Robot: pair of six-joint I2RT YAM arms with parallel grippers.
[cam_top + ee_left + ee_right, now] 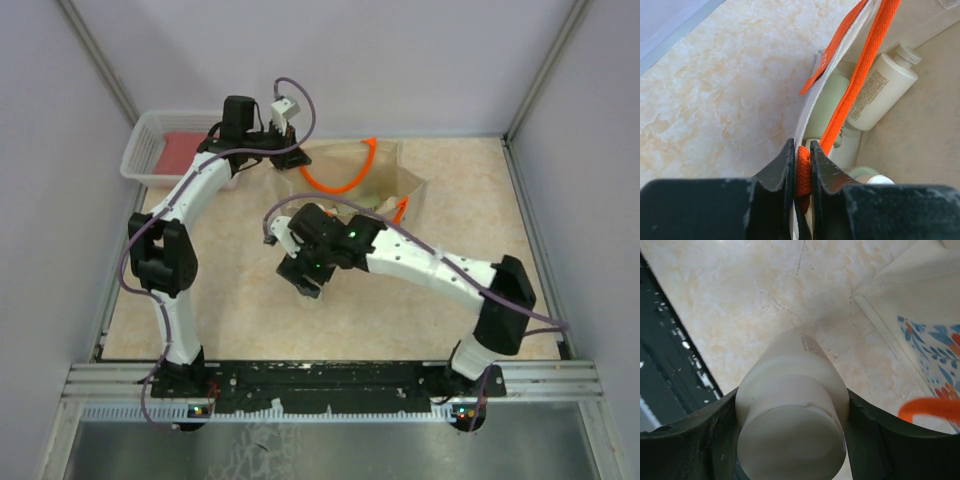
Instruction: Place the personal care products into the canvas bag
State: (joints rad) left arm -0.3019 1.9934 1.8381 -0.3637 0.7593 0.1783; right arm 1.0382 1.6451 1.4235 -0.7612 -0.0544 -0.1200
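Here, your left hand (801, 156) is closed tight on one orange handle (860, 75) of the canvas bag (395, 180), with the strap pinched between its fingers at the bag's left end. Your right hand (792, 440), near the bag's front left corner, is closed about the held cream bottle (790, 390). The cap faces the camera and a finger presses each side of the body; you cannot tell whether the bottle touches the tabletop (240, 320). Through the bag's mouth, the left wrist view shows a cream bottle inside (882, 92), a pale green bottle (832, 107) just beside it, and a third bottle (867, 175) mostly hidden at the lower edge. The taut handle crosses in front of the first two. From above, your right forearm lies across the bag's near side. A white mesh basket (145, 150) holding a red flat item (185, 150) stands in the far left corner, beside your left arm. The tabletop is beige and marbled, bounded by pale walls, with a black rail (330, 375) along the near edge.
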